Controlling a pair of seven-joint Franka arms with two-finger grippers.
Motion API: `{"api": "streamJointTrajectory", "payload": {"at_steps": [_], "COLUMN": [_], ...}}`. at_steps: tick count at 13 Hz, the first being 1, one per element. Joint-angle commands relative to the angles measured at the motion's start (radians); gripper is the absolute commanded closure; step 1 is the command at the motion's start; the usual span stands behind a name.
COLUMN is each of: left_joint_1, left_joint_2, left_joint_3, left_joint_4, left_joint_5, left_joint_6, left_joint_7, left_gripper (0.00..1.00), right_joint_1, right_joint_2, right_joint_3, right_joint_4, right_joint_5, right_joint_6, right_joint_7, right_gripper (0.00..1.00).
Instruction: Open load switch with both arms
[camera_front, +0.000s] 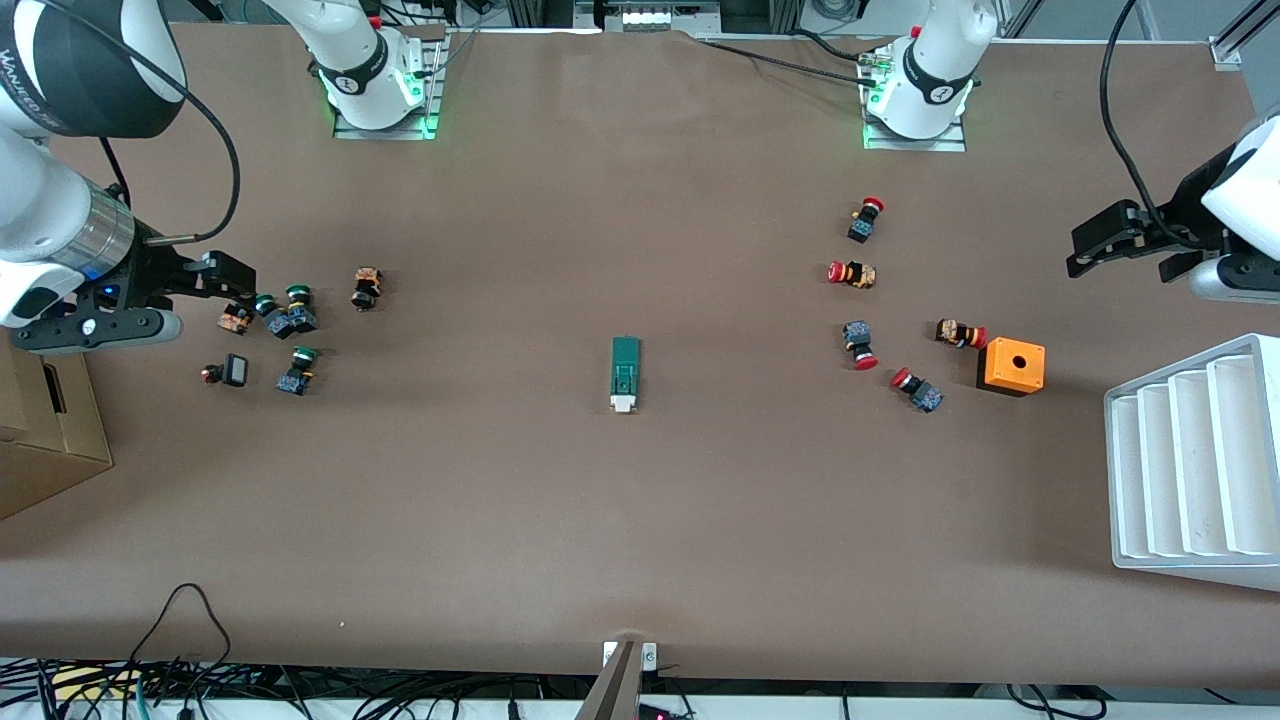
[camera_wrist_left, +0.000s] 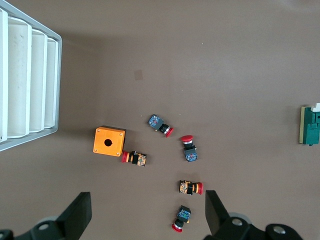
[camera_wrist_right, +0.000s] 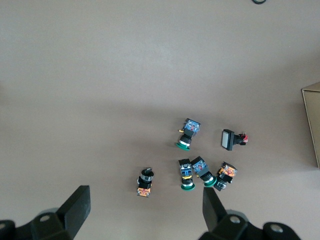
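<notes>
Load switch (camera_front: 625, 374) mid-table, flat, well apart from left gripper (camera_front: 1118, 250) and right gripper (camera_front: 215, 285).

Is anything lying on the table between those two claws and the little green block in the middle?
Yes, for each. Red-capped push buttons lie between the open left gripper and the load switch; green-capped buttons lie between the open right gripper and it. Both hang up in the air, so they would probably pass over these.

Five red push buttons (camera_front: 866, 219), one orange box (camera_front: 1012, 366)
</notes>
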Motion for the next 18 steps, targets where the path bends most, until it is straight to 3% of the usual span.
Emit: {"api": "streamJointTrajectory", "payload": {"at_steps": [1,12,18], "left_joint_1": [0.004,-0.01,-0.03], "left_joint_2": [0.004,0.003,0.032], "left_joint_3": [-0.005,-0.019,-0.212], "left_joint_4": [0.003,0.001,-0.005], "left_joint_5": [0.018,-0.008,-0.02], "left_joint_6": [0.001,0.001,0.07], "left_joint_7": [0.007,-0.031,-0.351], "left_gripper": [0.0,0.0,0.0], "right_joint_1": [0.002,-0.001,-0.005], "right_joint_2": [0.007,0.007,0.007], "right_joint_3": [0.001,0.001,-0.001], "right_joint_4": [0.017,0.019,0.019], "right_joint_5": [-0.021,-0.019,-0.018], "right_joint_6": [-0.014,-0.013,-0.013], "right_joint_7": [-0.01,-0.013,-0.01], "right_gripper": [0.01,0.01,0.01]}}
